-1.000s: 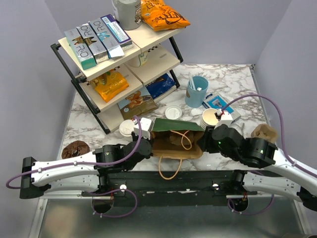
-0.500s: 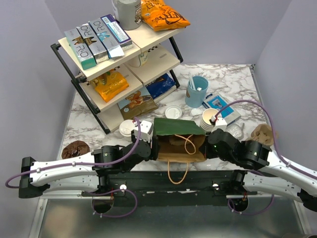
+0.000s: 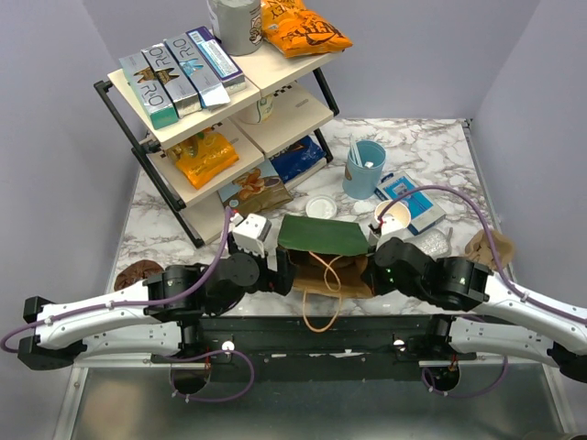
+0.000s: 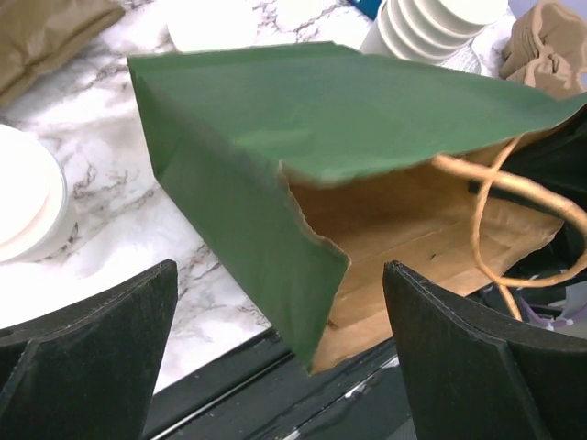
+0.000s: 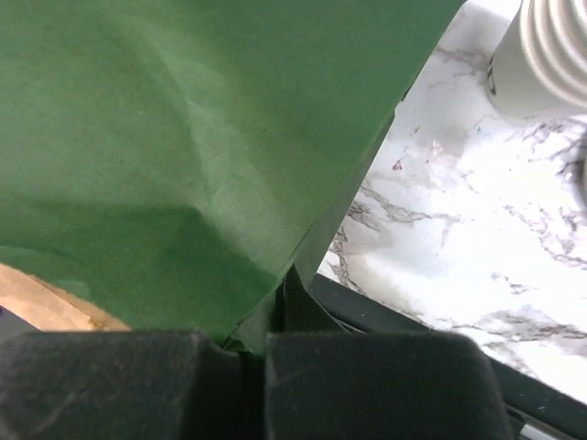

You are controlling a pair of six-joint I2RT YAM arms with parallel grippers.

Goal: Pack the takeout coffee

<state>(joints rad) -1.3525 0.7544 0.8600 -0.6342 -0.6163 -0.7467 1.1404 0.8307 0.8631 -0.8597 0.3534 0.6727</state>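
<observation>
Our left claw is spread wide and holds nothing, one finger on each side of the near corner of the green paper bag, which lies on its side with its open mouth facing us. Our right claw is pinched tight on the bag's green edge. The coffee stands upright on the marble desk just left of the bag, lid up and long axis vertical, touching neither claw.
</observation>
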